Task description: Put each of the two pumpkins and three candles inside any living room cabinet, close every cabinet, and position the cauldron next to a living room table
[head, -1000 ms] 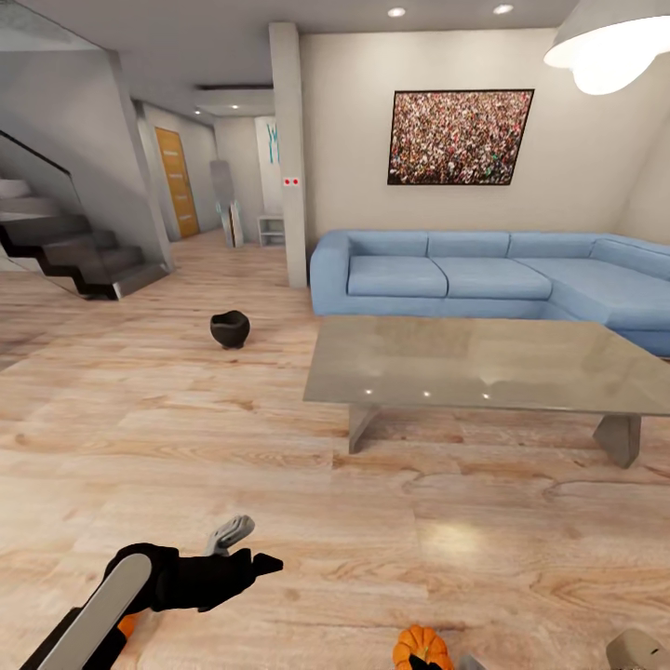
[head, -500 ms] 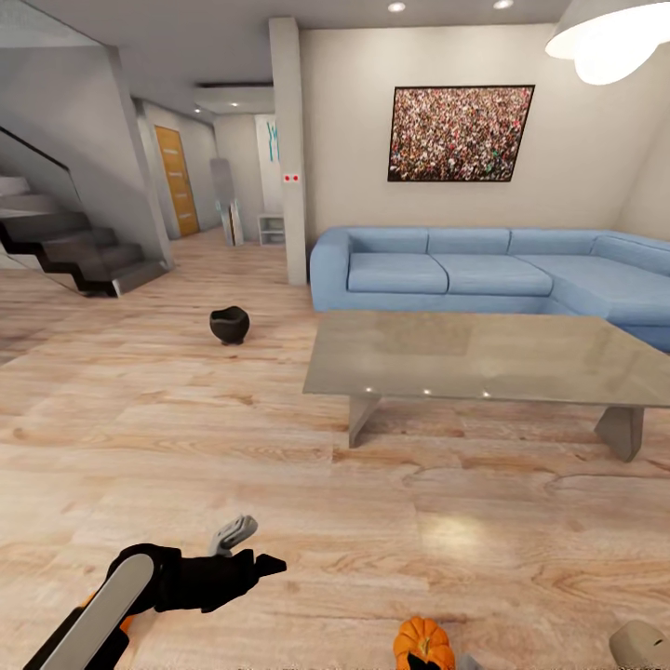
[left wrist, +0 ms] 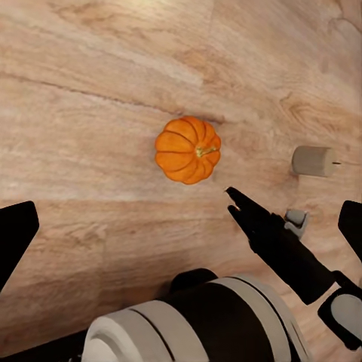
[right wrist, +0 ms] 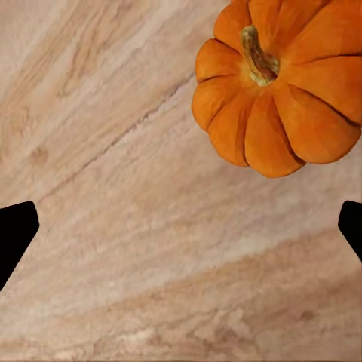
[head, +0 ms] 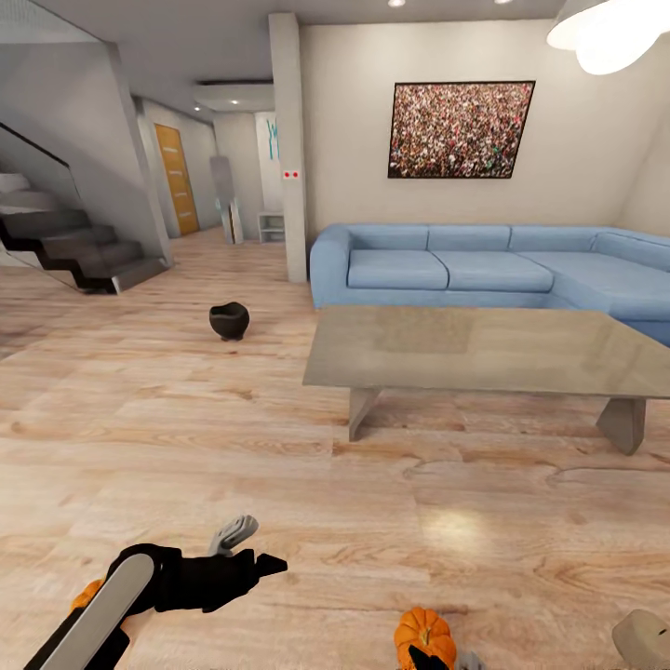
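Note:
One orange pumpkin (head: 423,633) (left wrist: 188,149) (right wrist: 283,83) lies on the plank floor at the head view's lower edge. My right gripper (right wrist: 181,234) hangs open just short of it, and its dark fingertips (head: 412,657) touch nothing. A second pumpkin (head: 87,593) peeks out behind my left arm. My left gripper (head: 259,546) (left wrist: 181,226) is open and empty above the floor. A beige candle (head: 642,638) (left wrist: 314,161) lies at the lower right. The black cauldron (head: 229,320) stands on the floor left of the grey table (head: 484,349), well apart from it.
A blue L-shaped sofa (head: 484,270) stands behind the table. A white pillar (head: 288,149) rises at its left end. Dark stairs (head: 74,247) climb at the far left, and a hallway with an orange door (head: 177,181) opens beyond. Open plank floor lies between me and the table.
The whole picture has slid slightly upward, so the camera moved. More of the second pumpkin shows beside my left arm. Both grippers keep their pose.

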Robot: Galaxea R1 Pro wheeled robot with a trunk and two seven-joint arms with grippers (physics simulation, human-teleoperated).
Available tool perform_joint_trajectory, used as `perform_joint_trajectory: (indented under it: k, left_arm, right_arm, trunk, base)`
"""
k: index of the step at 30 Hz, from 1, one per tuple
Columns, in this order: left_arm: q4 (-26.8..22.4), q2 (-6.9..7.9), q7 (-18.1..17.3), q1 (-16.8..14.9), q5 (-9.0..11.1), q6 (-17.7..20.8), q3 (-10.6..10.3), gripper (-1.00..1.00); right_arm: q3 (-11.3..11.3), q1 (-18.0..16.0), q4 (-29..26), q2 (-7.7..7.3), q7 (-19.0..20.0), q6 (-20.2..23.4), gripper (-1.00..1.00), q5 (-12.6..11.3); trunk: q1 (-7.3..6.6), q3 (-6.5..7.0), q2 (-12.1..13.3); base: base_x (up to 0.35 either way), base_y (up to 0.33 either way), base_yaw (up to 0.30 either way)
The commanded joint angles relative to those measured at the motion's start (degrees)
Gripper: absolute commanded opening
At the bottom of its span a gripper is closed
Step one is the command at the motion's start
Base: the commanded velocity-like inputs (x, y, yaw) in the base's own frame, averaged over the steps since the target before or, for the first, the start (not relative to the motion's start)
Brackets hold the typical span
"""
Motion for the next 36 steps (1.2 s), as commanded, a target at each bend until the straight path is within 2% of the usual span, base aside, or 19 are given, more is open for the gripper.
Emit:
perform_joint_trajectory:
  k: [1,3,7,9,11,14,17,23,36]
  left_arm:
    - [-0.05,0.03,0.60,-0.05,0.62,-0.02,-0.10,1.00]
    - [-0.05,0.03,0.63,-0.05,0.62,-0.02,-0.12,1.00]
    - [-0.05,0.03,0.58,-0.04,0.63,-0.02,-0.08,1.00]
    - [-0.05,0.03,0.58,-0.05,0.68,-0.02,-0.07,1.00]
    - [-0.05,0.03,0.57,-0.02,0.70,0.03,-0.10,1.00]
    - [-0.05,0.09,0.48,-0.03,0.69,0.06,-0.02,1.00]
    - [-0.05,0.11,0.35,-0.03,0.71,0.06,0.01,1.00]
    - [-0.05,0.11,0.31,-0.01,0.69,0.06,0.02,1.00]
    - [-0.05,0.11,0.22,0.01,0.71,0.08,0.02,1.00]
  right_arm:
    - [-1.07,-0.03,0.10,-0.86,1.92,0.05,1.00,-2.46]
    - [-2.28,-0.03,0.15,-1.71,2.93,0.19,1.00,-4.39]
    - [-4.39,-0.03,0.29,-2.49,3.01,0.40,1.00,-6.73]
    - [-5.84,-0.03,0.29,-3.68,3.01,1.62,1.00,-8.92]
    - [-6.79,-0.03,0.21,-5.52,3.08,5.09,1.00,-12.48]
    - [-7.02,-0.03,0.21,-6.88,2.99,6.47,1.00,-14.76]
    - [-7.08,-0.03,0.28,-7.55,2.84,6.80,1.00,-15.40]
    - [-6.55,-0.03,0.10,-7.41,-0.08,6.37,1.00,-15.19]
    - [-6.32,-0.03,-0.04,-7.47,3.45,6.57,1.00,-14.91]
  trunk:
    - [0.21,-0.24,-0.44]
    - [0.65,-0.60,-1.24]
    - [1.34,-1.36,-2.46]
    - [1.39,-1.80,-2.48]
    - [1.44,-2.24,-2.51]
    - [1.52,-2.91,-2.55]
    - [1.60,-3.57,-2.59]
    - [1.75,-4.90,-2.67]
    - [2.08,-7.78,-2.84]
  base:
    - [0.000,0.000,0.000]
    - [0.000,0.000,0.000]
    - [0.000,0.000,0.000]
    - [0.000,0.000,0.000]
    - [0.000,0.000,0.000]
    - [0.000,0.000,0.000]
    - [0.000,0.000,0.000]
    - [0.000,0.000,0.000]
    - [0.000,0.000,0.000]
